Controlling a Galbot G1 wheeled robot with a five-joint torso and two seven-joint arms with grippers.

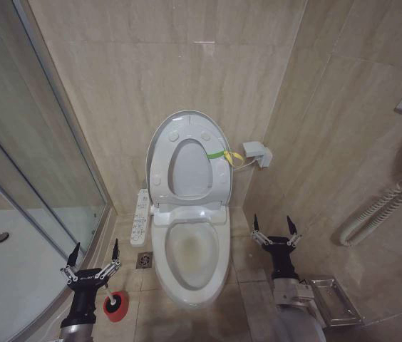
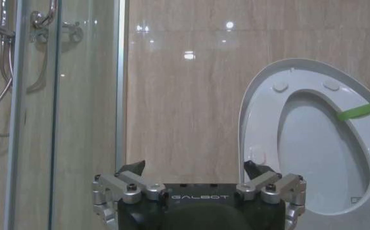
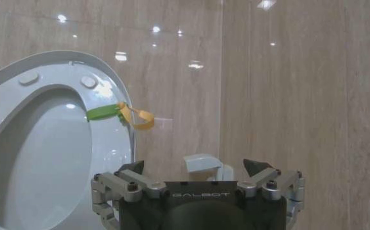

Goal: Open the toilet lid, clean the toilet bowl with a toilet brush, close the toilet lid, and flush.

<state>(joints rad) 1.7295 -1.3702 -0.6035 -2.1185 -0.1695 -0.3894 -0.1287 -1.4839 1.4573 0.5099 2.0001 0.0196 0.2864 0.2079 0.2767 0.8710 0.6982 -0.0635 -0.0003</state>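
The lid stands raised against the wall with the seat, its green strap at the edge, and the bowl lies bare, so fetching the brush looks to be the step in hand. It sits on the floor just beside the bowl, under the left claw. I'd lower that claw straight over the thin handle and close low for a firm hold. Both claws point forward, released; the right claw waits by the bowl's other side
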